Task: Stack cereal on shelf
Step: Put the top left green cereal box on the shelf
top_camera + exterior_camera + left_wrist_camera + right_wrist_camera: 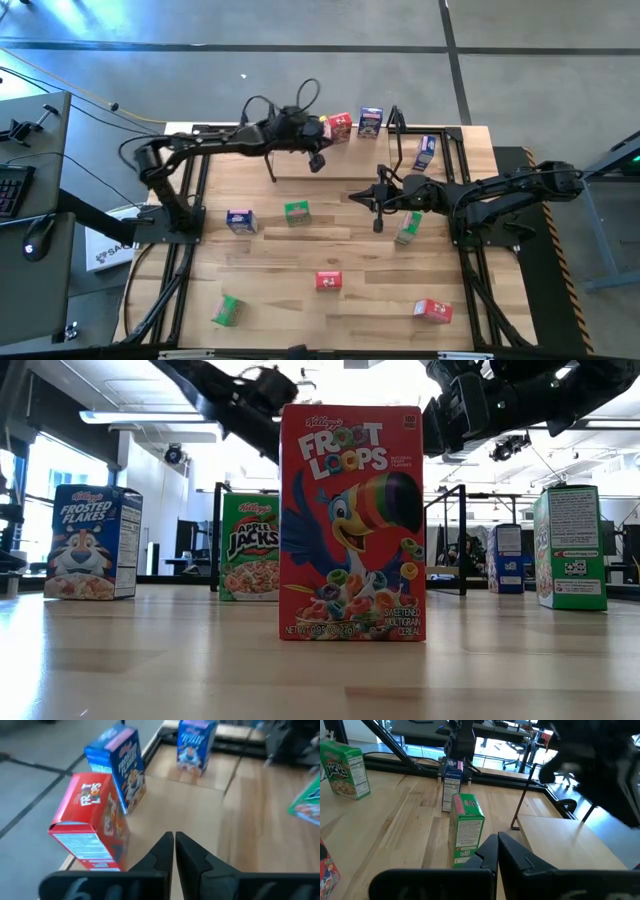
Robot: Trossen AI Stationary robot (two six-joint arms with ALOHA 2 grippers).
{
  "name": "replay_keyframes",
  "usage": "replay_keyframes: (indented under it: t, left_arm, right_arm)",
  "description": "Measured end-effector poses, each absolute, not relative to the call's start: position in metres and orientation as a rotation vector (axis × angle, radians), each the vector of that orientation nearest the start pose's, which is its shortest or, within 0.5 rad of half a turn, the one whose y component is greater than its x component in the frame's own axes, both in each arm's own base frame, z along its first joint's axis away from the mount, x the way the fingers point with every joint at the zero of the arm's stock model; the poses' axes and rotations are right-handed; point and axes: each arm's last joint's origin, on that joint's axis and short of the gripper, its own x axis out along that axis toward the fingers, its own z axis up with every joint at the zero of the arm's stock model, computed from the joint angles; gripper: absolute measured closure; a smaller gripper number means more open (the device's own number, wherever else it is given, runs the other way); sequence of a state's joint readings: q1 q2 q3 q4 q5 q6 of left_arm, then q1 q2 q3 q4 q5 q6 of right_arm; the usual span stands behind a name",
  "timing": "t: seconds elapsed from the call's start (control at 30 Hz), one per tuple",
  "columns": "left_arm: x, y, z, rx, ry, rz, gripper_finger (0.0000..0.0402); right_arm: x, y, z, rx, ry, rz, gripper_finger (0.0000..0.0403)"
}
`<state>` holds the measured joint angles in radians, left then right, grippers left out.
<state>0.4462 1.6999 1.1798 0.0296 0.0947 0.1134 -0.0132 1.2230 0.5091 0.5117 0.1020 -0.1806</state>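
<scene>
Boxes (352, 523) read Froot Loops, Frosted Flakes (93, 542), Apple Jacks (250, 547).

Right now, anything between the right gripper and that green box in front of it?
No. In the right wrist view the right gripper, fingers shut, sits just short of the green cereal box; only bare tabletop shows in the gap.

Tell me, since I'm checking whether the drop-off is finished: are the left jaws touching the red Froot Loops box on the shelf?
Apart. The left wrist view shows the left gripper shut and empty, with bare board between it and the red Froot Loops box on the shelf.
</scene>
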Motion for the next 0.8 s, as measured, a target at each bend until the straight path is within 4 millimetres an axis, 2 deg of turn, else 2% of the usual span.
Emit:
replay_keyframes:
  t: [0.13,0.27,0.5,0.63,0.8]
  left_arm:
    - [0.328,0.137,0.261,-0.021,0.491,0.319,0.0392]
    - [0.313,0.124,0.271,-0.094,0.531,0.327,0.0392]
    - [0.306,0.093,0.282,-0.088,0.577,0.241,0.0389]
    - [0.304,0.066,0.280,-0.057,0.678,0.152,0.0370]
    - [0.299,0.037,0.277,-0.102,0.845,0.098,0.0326]
  right_arm:
    - [0.249,-0.006,0.217,-0.189,0.211,-0.096,0.0403]
    - [0.249,-0.006,0.218,-0.188,0.199,-0.097,0.0403]
    - [0.249,-0.006,0.219,-0.187,0.189,-0.097,0.0403]
    - [0.249,-0.006,0.219,-0.187,0.189,-0.096,0.0403]
    - [0.249,-0.006,0.219,-0.187,0.191,-0.093,0.0403]
